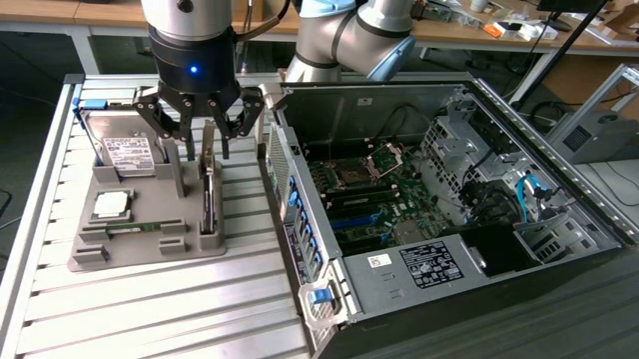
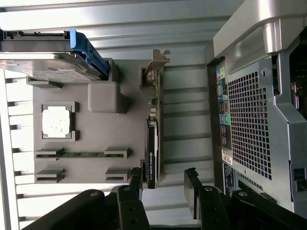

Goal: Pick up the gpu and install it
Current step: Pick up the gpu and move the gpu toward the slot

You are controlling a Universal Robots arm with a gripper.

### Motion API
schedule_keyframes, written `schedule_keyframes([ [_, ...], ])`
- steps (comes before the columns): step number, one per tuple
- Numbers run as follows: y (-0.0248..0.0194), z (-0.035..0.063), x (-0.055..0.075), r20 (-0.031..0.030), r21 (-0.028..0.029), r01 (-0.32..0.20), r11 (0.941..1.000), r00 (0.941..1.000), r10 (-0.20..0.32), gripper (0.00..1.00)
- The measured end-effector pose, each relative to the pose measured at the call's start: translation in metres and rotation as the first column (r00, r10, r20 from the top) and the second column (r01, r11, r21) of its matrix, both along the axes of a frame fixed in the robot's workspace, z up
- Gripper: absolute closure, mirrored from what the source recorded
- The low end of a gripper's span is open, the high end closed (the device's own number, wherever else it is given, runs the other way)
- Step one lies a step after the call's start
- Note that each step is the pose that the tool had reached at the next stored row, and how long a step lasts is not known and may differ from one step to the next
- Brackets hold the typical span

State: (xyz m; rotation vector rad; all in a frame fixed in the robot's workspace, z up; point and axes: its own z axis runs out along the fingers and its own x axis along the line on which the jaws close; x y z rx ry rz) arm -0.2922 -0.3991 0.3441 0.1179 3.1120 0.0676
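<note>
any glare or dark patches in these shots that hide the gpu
Wrist view: glare whitens the slatted table and the cpu, yet the gpu is evenly lit. Exterior view: soft light on the gpu, dim inside the computer case.

You can see the gpu [image 1: 208, 191] standing up on its thin edge, so it looks like a slim dark blade. It sits in a slot of the grey holder [image 1: 140, 253], on the side near the computer case [image 1: 349, 295], but it does not touch the case. One end has a silver metal bracket, then green board, then a black part.
</note>
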Motion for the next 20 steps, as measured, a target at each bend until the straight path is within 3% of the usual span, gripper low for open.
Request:
schedule_keyframes([
  [20, 0.0000, -0.0041, 0.0000, 0.0000, 0.0000, 0.000, 1.0000, 1.0000, 0.000, 0.52],
])
